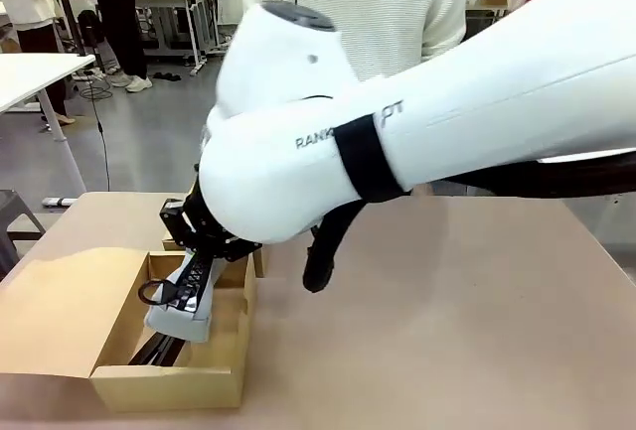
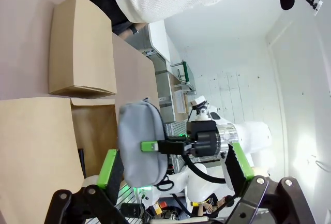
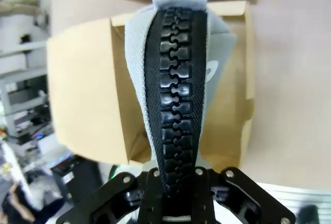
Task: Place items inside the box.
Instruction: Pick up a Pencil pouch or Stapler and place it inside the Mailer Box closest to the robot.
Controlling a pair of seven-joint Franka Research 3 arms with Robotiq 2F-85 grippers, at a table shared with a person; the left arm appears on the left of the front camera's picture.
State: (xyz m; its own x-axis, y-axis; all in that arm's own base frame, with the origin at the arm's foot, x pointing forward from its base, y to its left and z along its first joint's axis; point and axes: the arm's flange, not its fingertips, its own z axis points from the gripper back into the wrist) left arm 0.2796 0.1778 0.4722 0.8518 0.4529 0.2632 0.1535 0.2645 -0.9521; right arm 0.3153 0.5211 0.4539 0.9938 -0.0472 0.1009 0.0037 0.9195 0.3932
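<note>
Hanging from the clamped right gripper [image 1: 204, 241], one grey-blue fabric zip pouch [image 1: 184, 301] slants lengthwise down into the single open brown cardboard box [image 1: 169, 385], black zipper [image 3: 173, 79] uppermost; the left gripper [image 2: 173, 158] stands open, empty.

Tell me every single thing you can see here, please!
boxes: two, brown cardboard, one open, the other closed just behind it, on the table's left part
zip pouch: one, grey-blue with a black zip, hanging into the open box
dark thing: black, low in the box under the pouch; too hidden to name or count
table: one, tan, under everything
person: one, white top, standing at the far side
right arm: one, white, reaching across to the box
right hand: one, black, shut on the pouch's zip
left hand: one, black with green pads, open, holding nothing
</note>
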